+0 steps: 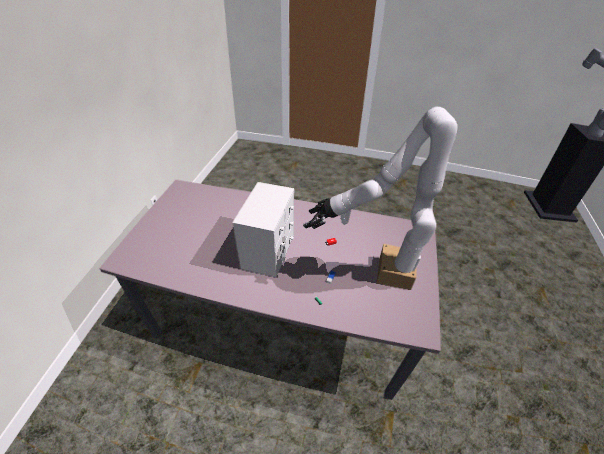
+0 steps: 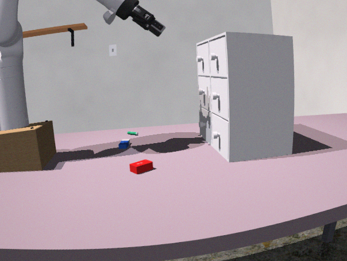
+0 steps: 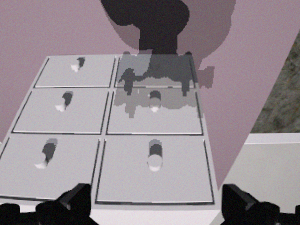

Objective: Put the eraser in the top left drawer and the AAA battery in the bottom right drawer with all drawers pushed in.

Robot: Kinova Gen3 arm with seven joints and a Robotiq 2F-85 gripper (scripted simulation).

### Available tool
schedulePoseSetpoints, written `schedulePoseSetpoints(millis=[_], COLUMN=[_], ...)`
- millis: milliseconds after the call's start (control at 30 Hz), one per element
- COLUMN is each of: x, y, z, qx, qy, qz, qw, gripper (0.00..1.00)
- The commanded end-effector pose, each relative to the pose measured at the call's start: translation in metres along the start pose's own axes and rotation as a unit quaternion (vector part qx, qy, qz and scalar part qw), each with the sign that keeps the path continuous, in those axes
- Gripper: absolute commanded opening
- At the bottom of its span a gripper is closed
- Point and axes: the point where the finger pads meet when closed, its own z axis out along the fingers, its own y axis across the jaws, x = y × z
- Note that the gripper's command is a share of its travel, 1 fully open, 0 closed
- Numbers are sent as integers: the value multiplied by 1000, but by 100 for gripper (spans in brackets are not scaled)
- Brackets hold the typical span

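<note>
Six closed drawers, white chest (image 1: 257, 247) (image 2: 261, 98) (image 3: 103, 149), open claw (image 1: 309, 218) (image 2: 161, 31) (image 3: 156, 199) in front.

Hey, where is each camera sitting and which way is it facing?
Top: high beside the table, facing down; whole arm shows.
Exterior: low at a table side, facing across; arm partly cropped, tool visible.
Wrist: by the tool, facing the drawer fronts; only the tool's fingers show.
Top and exterior share eraser, battery, red block.

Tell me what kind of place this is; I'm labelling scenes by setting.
Probably a robotics lab or test room: a robot arm bolted near a small chest on a table.
</note>
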Motion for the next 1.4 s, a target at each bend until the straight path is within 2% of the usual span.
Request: schedulePoseSetpoints(millis=[0, 567, 600, 1367], x=[-1, -1, -1, 0], y=[0, 0, 0, 0], z=[0, 0, 0, 1], qx=[0, 0, 0, 0], qy=[-1, -1, -1, -1], qz=[0, 0, 0, 0], qw=[1000, 1000, 1000, 1000], gripper=[100, 100, 33, 33])
